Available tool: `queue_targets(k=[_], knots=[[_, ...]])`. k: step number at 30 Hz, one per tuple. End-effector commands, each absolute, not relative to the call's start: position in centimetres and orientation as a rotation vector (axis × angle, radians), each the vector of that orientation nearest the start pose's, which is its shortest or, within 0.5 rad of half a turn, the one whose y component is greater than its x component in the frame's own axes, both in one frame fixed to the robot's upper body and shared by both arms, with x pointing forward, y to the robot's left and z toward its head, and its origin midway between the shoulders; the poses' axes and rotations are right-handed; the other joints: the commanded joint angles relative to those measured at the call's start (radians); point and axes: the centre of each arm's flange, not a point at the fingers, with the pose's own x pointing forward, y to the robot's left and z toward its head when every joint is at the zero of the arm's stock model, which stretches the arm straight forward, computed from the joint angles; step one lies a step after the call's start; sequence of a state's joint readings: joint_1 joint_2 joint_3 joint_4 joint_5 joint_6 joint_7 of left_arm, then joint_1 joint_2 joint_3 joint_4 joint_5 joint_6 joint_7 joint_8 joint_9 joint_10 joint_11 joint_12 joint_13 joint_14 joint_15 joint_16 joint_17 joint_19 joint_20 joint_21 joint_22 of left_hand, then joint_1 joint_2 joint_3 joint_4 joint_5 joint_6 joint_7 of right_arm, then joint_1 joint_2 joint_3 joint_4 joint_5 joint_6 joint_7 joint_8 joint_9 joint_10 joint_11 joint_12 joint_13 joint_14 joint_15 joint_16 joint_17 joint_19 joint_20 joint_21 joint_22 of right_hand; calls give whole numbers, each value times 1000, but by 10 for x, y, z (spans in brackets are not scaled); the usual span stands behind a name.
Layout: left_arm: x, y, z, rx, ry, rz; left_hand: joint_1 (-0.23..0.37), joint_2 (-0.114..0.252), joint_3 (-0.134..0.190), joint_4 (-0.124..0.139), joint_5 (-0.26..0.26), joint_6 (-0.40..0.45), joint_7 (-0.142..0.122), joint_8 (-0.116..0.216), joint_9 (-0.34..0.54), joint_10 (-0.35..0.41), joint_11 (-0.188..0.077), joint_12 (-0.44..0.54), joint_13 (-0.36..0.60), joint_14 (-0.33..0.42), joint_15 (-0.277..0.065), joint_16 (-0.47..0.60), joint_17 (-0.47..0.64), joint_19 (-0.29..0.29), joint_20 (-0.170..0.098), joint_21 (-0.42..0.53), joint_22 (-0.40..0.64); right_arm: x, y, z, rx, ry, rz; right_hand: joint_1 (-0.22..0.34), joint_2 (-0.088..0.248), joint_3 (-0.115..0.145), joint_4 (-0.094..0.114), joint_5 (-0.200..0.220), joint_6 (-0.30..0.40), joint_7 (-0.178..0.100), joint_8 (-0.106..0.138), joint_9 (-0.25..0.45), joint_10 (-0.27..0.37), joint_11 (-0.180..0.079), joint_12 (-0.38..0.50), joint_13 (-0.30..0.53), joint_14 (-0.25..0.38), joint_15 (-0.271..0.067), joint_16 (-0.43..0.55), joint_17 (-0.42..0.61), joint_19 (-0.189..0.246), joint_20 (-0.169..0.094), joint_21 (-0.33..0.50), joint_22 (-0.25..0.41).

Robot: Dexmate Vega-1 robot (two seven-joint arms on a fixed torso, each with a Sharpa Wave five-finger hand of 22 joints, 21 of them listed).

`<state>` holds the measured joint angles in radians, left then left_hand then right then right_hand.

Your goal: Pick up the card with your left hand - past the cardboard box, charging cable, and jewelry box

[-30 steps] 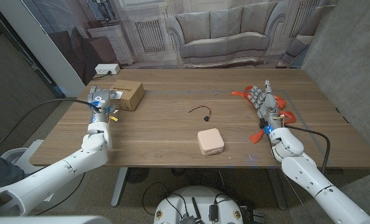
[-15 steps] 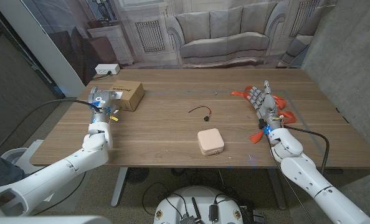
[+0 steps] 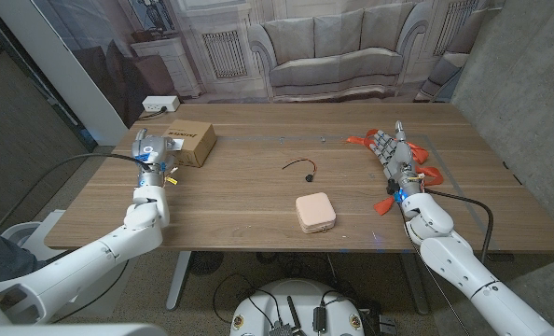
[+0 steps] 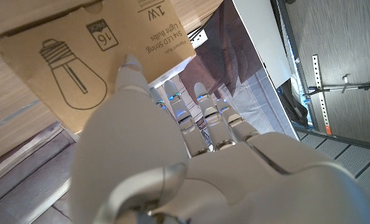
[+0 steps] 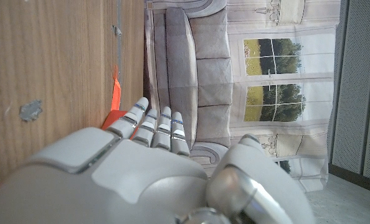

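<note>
My left hand [image 3: 148, 151] stands at the table's left side with its fingers partly curled and close together, holding nothing. It is right beside the brown cardboard box [image 3: 191, 142]. In the left wrist view the hand [image 4: 191, 155] reaches up to the box [image 4: 79, 62], which bears a light-bulb print, and the thumb lies against its face. A small white and blue patch [image 3: 173, 142] sits on the box's near corner; I cannot tell what it is. The black charging cable [image 3: 303, 168] lies mid-table. The pink jewelry box [image 3: 314, 212] sits nearer the front. My right hand [image 3: 393, 154] is open at the right.
Orange strips [image 3: 359, 140] lie around the right hand, and in the right wrist view an orange strip [image 5: 115, 93] shows past that hand [image 5: 129, 168]. A white power strip [image 3: 159, 103] sits behind the table's far left corner. Bare wood [image 3: 249, 201] lies between the box and the cable.
</note>
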<state>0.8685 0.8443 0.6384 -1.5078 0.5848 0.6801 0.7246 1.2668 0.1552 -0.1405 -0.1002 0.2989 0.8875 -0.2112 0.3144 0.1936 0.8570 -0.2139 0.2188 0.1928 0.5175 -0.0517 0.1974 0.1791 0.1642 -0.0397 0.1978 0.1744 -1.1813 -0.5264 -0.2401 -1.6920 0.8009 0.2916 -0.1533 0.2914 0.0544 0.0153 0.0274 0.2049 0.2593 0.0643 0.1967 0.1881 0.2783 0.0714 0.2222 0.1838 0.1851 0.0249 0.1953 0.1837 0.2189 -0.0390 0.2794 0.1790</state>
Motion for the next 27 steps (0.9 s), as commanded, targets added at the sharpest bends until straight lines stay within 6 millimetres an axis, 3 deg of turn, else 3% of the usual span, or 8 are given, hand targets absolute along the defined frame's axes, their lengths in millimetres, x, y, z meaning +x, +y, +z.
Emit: queue_targets(k=[1, 15, 27], knots=[[592, 400, -44, 1510, -463, 979, 12, 2, 2, 5, -10, 41, -5, 23, 2, 28, -2, 2, 4, 18, -153, 7, 5, 12, -58, 6, 3, 569, -290, -72, 329, -603, 138, -1, 1, -4, 2, -2, 8, 0, 4, 5, 4, -3, -3, 5, 8, 0, -2, 5, 6, -3, -1, 5], [587, 401, -42, 1493, -481, 1011, 29, -2, 11, 20, -39, 176, -3, 78, 11, 147, -7, -6, 3, 95, -154, 7, 7, 34, -68, 7, 3, 570, -288, -70, 328, -609, 148, -1, 2, -6, 1, -2, 10, 2, 4, 5, 5, -2, -3, 5, 10, 0, -2, 5, 7, -2, -5, 5], [585, 395, -34, 1484, -504, 1025, 29, 10, 18, 38, -53, 238, 3, 105, 8, 215, -6, -4, 4, 133, -153, 10, 9, 43, -72, 7, 4, 570, -290, -70, 332, -617, 151, -2, 2, -7, 1, -2, 8, 2, 4, 5, 6, -3, -3, 5, 11, 0, -2, 5, 9, -3, -8, 6]])
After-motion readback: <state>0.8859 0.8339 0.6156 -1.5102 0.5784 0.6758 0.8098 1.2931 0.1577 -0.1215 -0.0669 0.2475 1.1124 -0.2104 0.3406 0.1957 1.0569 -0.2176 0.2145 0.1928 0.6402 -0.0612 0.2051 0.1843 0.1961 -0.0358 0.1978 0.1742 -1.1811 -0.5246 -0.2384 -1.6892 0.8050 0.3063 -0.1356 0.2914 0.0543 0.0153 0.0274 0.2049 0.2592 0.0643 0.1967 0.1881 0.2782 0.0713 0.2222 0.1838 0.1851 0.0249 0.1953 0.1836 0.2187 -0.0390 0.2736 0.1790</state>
